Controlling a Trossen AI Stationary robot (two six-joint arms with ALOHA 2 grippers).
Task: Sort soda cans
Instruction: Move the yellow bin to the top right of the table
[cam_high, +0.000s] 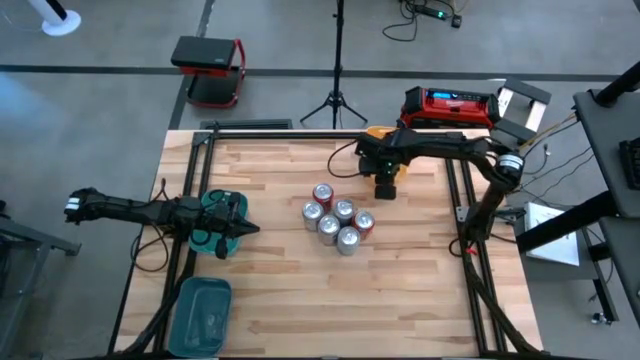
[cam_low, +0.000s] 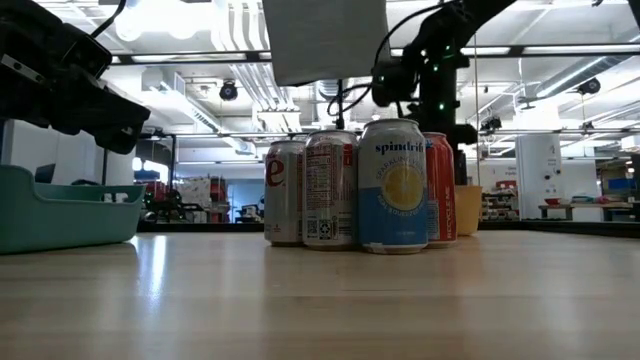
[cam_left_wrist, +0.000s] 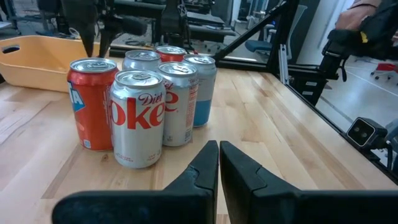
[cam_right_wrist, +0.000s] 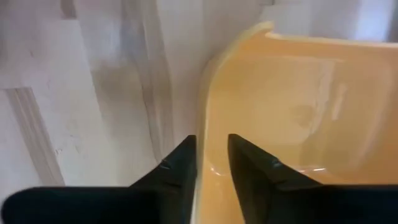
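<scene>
We note a large open workshop around the rig: grey floor, a tripod (cam_high: 336, 95) behind the table, a red and black case (cam_high: 450, 105) at the far right corner, ceiling lights and benches in the low view.

The wooden table (cam_high: 400, 300) is pale planking inside a dark frame. Two teal bins (cam_high: 203, 312) sit on its left side, one under the left arm and one nearer the front edge. An orange bin (cam_left_wrist: 37, 59) sits at the far side, mostly hidden from above by the right arm.

The six soda cans (cam_high: 337, 220) stand upright in one tight cluster at mid-table, touching or nearly so: two red, four silver-grey. None is in a bin, so we judge sorting not yet begun. The bin colours probably mark two destinations, one per can type.

The right gripper (cam_right_wrist: 210, 163) hangs over the orange bin, its fingers slightly apart and straddling the bin's wall; whether they press it we cannot tell.

The left gripper (cam_left_wrist: 219, 163) sits above the upper teal bin, facing the cans, fingers nearly together and holding nothing, likely lined up to reach for the nearest Diet Coke can (cam_left_wrist: 137, 118).
</scene>
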